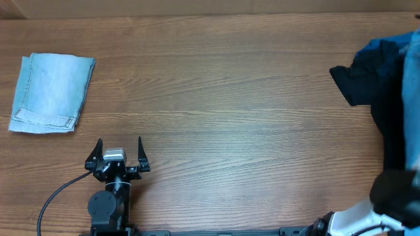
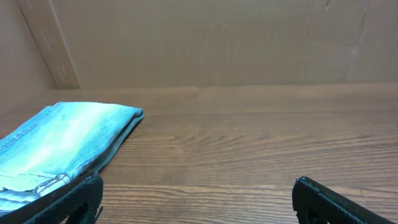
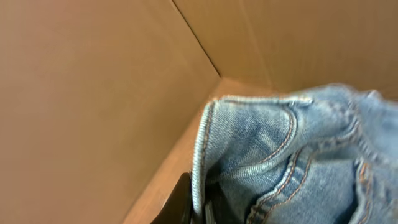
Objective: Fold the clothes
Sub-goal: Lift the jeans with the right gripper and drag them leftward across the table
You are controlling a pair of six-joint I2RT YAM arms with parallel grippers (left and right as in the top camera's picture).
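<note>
A folded pale denim garment [image 1: 49, 92] lies flat at the far left of the table; in the left wrist view it [image 2: 62, 143] is ahead and to the left. My left gripper [image 1: 119, 152] is open and empty above bare wood, just in front of that garment [image 2: 199, 186]. A heap of clothes sits at the right edge: a dark navy garment [image 1: 364, 78] and blue denim [image 1: 410, 85]. My right gripper [image 3: 199, 208] is shut on a stitched seam edge of the light-blue jeans [image 3: 292, 162], which take up the lower right of the right wrist view. The right fingers are mostly hidden by denim.
The wooden table [image 1: 230, 111] is walled by brown cardboard panels [image 2: 205, 43] at the back and sides. The right arm [image 1: 357, 223] comes in from the bottom right corner. The left arm's black cable [image 1: 56, 196] runs along the front left.
</note>
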